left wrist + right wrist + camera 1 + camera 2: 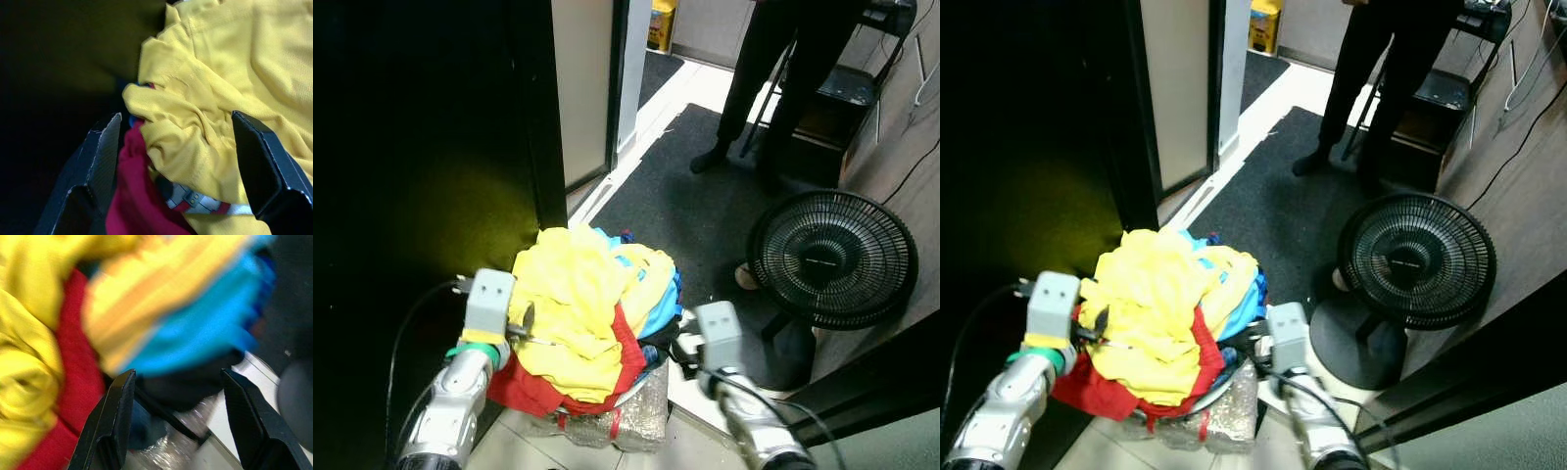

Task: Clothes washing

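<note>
While its two black fingers (100, 161) stand well apart, the left gripper (178, 161) points into the near left flank of the heap of clothes (592, 313), with a fold of yellow shirt (195, 147) bulging between the fingers and a red garment (134, 196) just below it; nothing is clamped. The right gripper (178, 416) faces the heap's right flank, its fingers (110, 421) likewise spread, with a dark garment (190, 384) and a bright blue one (205, 328) between and beyond them, that view being blurred.

In the head views the clothes rise in a mound, yellow on top, red along the near edge, blue and dark cloth on the right. The mound sits in a container (631, 411) wrapped in crinkled clear plastic, standing on a pale tiled floor (705, 446). A silver arm reaches to each side of it. To the right stands a black floor fan (832, 257) on a dark mat (675, 186). Beyond, a person's dark-trousered legs (773, 69) stand by a doorway. The left of the scene is very dark.
</note>
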`<state>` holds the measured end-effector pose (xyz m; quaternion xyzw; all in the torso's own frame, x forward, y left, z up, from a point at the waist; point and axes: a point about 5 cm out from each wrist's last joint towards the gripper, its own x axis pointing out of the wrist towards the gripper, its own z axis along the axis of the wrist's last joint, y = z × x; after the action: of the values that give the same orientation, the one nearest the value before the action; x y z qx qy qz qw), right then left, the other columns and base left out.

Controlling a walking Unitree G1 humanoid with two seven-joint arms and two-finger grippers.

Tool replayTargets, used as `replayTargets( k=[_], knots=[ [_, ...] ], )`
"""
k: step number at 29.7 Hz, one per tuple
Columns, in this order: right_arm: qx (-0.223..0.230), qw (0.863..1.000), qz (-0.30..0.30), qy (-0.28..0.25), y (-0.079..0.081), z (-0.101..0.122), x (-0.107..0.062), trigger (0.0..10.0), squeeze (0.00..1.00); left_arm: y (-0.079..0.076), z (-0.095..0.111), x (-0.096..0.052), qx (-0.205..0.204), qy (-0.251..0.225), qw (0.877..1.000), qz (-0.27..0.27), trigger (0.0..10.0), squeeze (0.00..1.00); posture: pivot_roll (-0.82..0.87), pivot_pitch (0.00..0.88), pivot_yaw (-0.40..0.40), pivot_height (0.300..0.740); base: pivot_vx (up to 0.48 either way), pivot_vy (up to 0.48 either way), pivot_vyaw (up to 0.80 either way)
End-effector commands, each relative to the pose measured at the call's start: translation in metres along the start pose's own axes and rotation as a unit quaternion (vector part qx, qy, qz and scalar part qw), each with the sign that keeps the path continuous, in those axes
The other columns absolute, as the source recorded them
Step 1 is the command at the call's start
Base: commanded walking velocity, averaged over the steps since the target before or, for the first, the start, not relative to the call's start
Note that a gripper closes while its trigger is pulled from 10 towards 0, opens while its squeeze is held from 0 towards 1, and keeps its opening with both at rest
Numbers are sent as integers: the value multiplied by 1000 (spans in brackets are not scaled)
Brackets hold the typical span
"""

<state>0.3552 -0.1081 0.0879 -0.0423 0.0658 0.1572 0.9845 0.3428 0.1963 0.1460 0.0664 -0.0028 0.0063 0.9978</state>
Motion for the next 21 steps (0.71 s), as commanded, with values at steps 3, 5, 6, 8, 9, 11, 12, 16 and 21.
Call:
replayTargets(
  k=[3, 5, 6, 8, 9, 11, 12, 16, 21],
  knots=[
    [-3, 1000, 15, 5, 15, 1, 5, 10000, 0, 16, 3, -8, -2, 2, 1000, 24, 10000, 0, 96, 319, 8, 740, 0, 0, 0],
    [-1, 1000, 19, 3, 18, 2, 7, 10000, 0, 18, 6, -10, -3, -2, 1000, 28, 10000, 0, 100, 320, 5, 740, 0, 0, 0],
    [-1, 1000, 24, 2, 21, 4, 8, 10000, 0, 20, 8, -12, -2, -5, 999, 32, 10000, 0, 116, 325, -5, 740, 0, 0, 0],
    [1, 1000, 31, 1, 24, 5, 9, 10000, 0, 23, 11, -15, -2, -7, 999, 35, 10000, 0, 119, 326, -7, 740, 0, 0, 0],
    [1, 1000, 31, 1, 24, 5, 9, 10000, 0, 23, 11, -15, -2, -7, 999, 35, 10000, 0, 119, 326, -7, 740, 0, 0, 0],
    [2, 999, 54, 0, 33, 6, 11, 10000, 0, 28, 12, -22, 0, -8, 999, 45, 10000, 0, 136, 340, -22, 740, 0, 0, 0],
    [2, 999, 54, 0, 33, 6, 11, 10000, 0, 28, 12, -22, 0, -8, 999, 45, 10000, 0, 136, 340, -22, 740, 0, 0, 0],
    [11, 995, 96, 5, 44, 4, 11, 10000, 0, 31, 13, -29, 1, -4, 999, 52, 10000, 0, 141, 351, -27, 740, 0, 0, 0],
    [-30, 993, 107, -27, 55, 20, 17, 10000, 0, 31, 15, -33, 0, -1, 998, 56, 10000, 0, 144, 355, -44, 740, 0, 0, 0]
  ],
)
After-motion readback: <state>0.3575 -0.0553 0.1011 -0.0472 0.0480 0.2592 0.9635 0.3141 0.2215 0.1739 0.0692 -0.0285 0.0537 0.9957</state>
